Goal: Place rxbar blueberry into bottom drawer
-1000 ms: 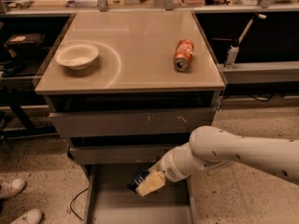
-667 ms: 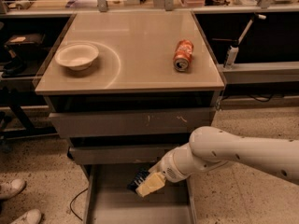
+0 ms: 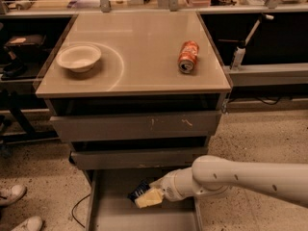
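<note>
The rxbar blueberry (image 3: 139, 190), a small dark navy bar, is held at the tip of my gripper (image 3: 146, 195) above the floor of the bottom drawer (image 3: 113, 215). That drawer is pulled out, a grey tray below the two upper drawers. My white arm (image 3: 240, 179) reaches in from the right. The gripper's pale fingers (image 3: 150, 198) are closed on the bar's right end; the bar tilts down to the left.
On the cabinet top stand a white bowl (image 3: 79, 57) at the left and an orange soda can (image 3: 188, 57) lying at the right. The two upper drawers (image 3: 137, 125) are slightly open. Shoes (image 3: 12, 194) show on the floor at the left.
</note>
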Controlling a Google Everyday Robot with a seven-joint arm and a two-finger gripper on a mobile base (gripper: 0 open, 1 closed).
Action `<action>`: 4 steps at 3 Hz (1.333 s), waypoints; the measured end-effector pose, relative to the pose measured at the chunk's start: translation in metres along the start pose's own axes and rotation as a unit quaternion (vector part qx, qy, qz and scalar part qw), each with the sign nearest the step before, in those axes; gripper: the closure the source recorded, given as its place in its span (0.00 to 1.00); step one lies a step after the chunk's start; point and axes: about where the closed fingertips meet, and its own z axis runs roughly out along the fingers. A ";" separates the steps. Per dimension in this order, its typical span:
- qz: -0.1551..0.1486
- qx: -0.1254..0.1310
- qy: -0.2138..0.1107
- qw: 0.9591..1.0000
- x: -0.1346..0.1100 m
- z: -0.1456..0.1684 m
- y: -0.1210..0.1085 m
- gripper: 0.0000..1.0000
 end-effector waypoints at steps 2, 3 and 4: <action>0.096 -0.037 -0.007 0.995 0.067 0.087 -0.031 1.00; 0.102 -0.045 -0.003 0.994 0.074 0.094 -0.027 1.00; 0.107 -0.059 -0.010 0.992 0.080 0.111 -0.029 1.00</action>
